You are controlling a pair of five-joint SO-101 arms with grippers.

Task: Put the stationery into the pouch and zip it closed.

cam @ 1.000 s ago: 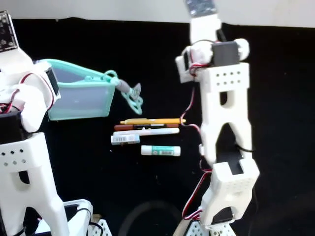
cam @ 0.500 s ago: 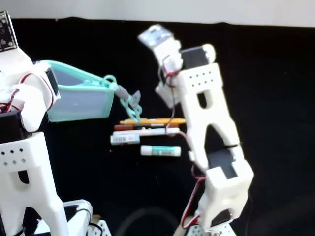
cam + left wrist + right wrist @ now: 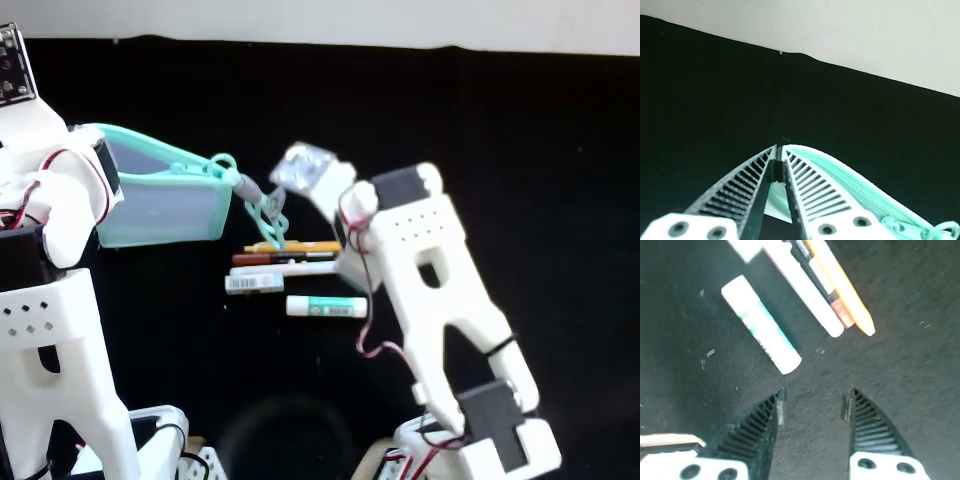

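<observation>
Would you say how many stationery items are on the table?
5: yellow pen, brown pen and white pen side by side; short labelled piece beside them; glue stick apart. More may be hidden.

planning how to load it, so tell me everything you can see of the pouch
The pouch is mint green and looks like soft, slightly see-through plastic. A teal zipper runs along its top edge, and looped teal pulls dangle from its far end. Its mouth appears open. The left gripper is shut on one end of its rim and holds it out sideways, seemingly off the black table, close to the row of pens.
</observation>
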